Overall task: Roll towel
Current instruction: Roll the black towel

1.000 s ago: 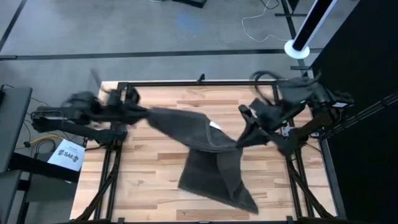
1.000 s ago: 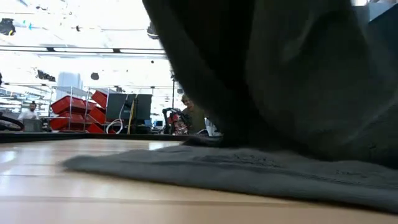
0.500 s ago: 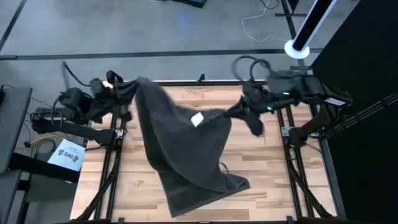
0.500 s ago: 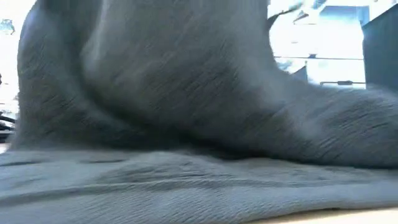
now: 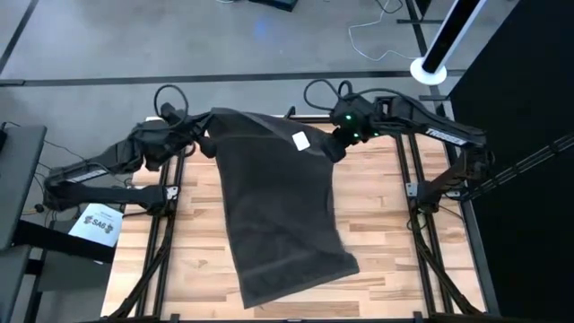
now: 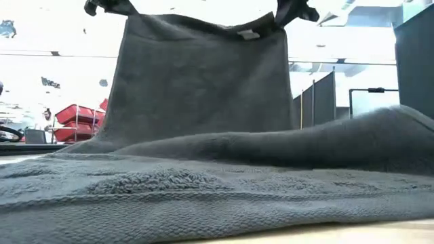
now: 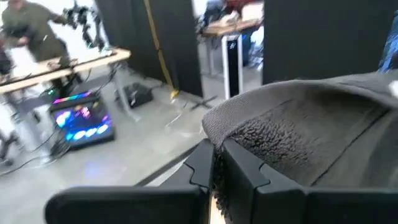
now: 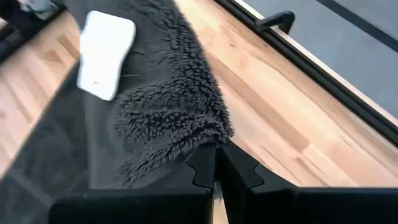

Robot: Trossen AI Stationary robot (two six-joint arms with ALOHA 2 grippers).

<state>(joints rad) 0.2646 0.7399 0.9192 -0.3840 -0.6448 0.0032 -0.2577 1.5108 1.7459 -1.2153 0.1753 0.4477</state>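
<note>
The towel hangs from its two far corners and trails toward the near edge of the counter. The left pincer is clamped on the far-left corner, and the right pincer is clamped on the far-right corner, just beside the small white label. Both wrist views show the dark fingers pressed together with terry pile bunched between them, so each holds cloth and nothing else.

The relation that matters is the towel's long axis. It runs from the far edge, where the held hem stretches taut between the two pincers, down to the near end, which lies loose and slightly skewed to the right on the wood. In the low view the upper part stands as a flat sheet above the counter while the lower part is heaped in soft folds on the surface.

Both pincers sit at the same far end, about level with each other, so neither arm is nearer to the free near hem. Judging from this, the cloth first needs laying flat along that far-to-near line, after which a roll could travel along it.
</note>
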